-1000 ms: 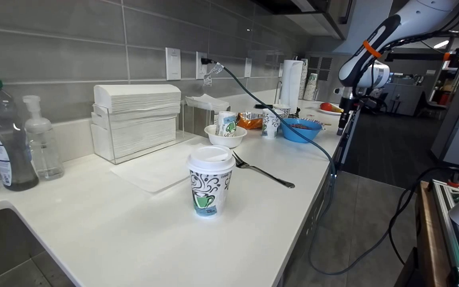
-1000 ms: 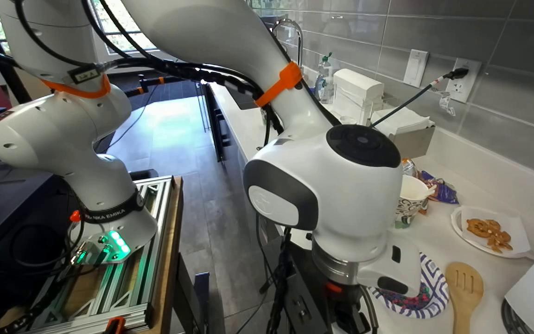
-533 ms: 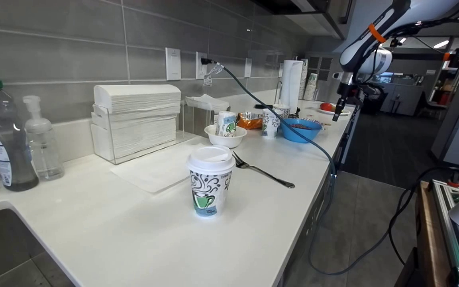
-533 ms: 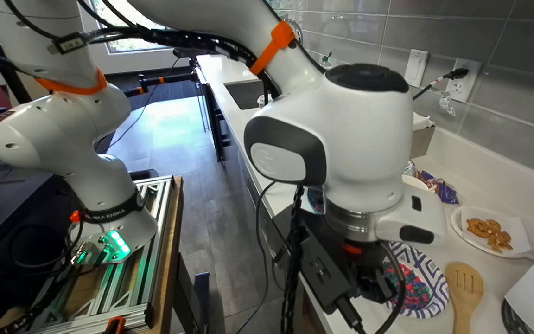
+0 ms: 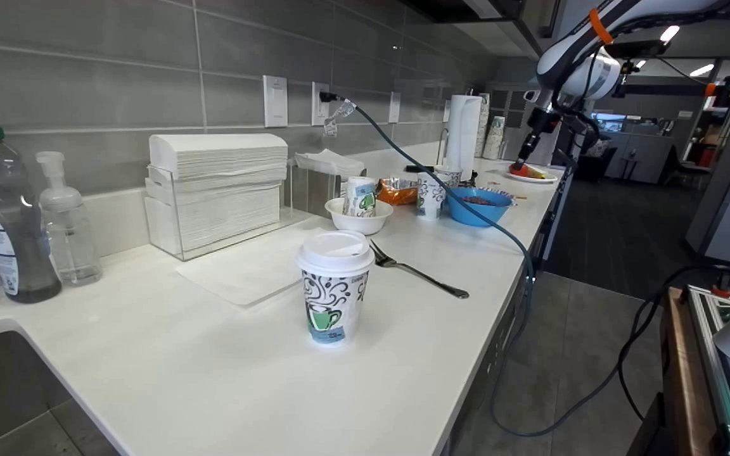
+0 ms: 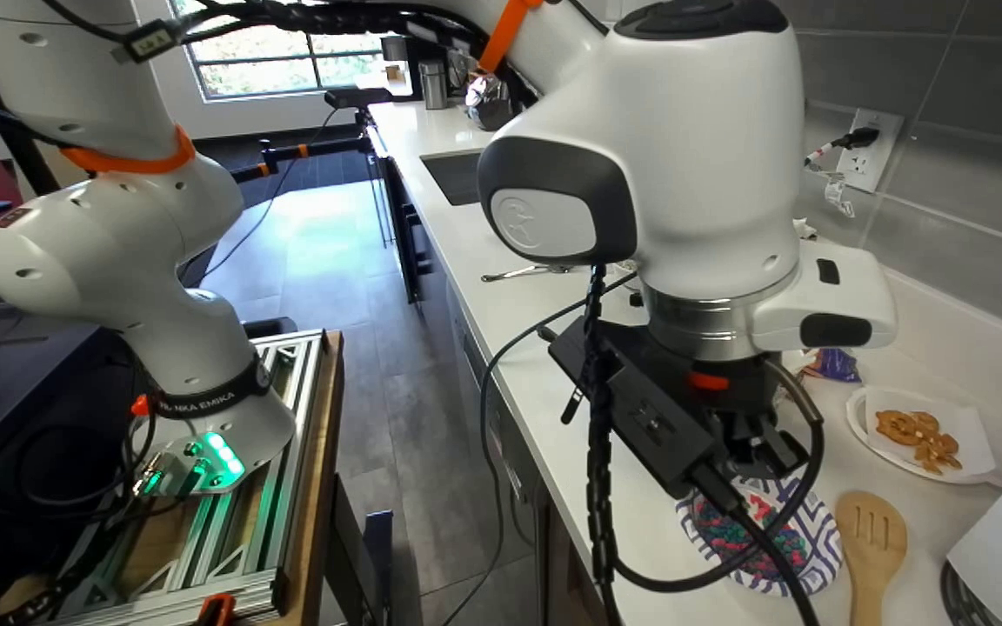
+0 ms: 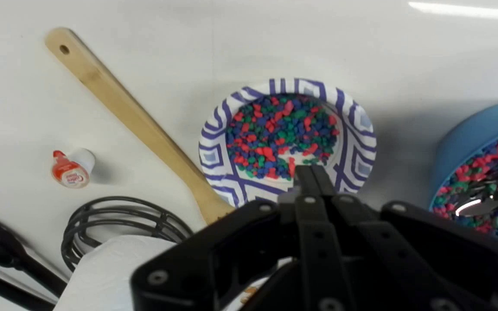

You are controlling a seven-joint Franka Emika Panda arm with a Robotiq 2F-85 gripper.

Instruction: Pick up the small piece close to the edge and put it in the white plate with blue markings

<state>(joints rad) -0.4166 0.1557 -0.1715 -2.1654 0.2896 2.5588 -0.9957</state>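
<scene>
The white plate with blue markings (image 7: pixel 357 129) holds many small red, green and blue pieces (image 7: pixel 283 125) in the wrist view. It also shows in an exterior view (image 6: pixel 821 513), partly behind the cables. My gripper (image 7: pixel 310 170) points down above the plate, its fingertips over the plate's near rim in the wrist view. The two fingers lie against each other with only a thin line between them; I see no piece between them. In an exterior view the gripper (image 5: pixel 518 166) hangs above the counter. No single loose piece shows by the counter edge.
A wooden slotted spatula (image 7: pixel 132 116) lies beside the plate. A blue bowl (image 7: pixel 461 142) of similar pieces stands on its other side. A creamer cup (image 7: pixel 71 170), black tongs (image 7: pixel 11 255), a paper towel roll (image 7: pixel 110 268) and a pretzel plate (image 6: pixel 866 435) are nearby.
My arm has risen. The gripper has moved up from low by the counter's front edge, inward over the counter to above the plate. The objects on the counter have not visibly moved.
</scene>
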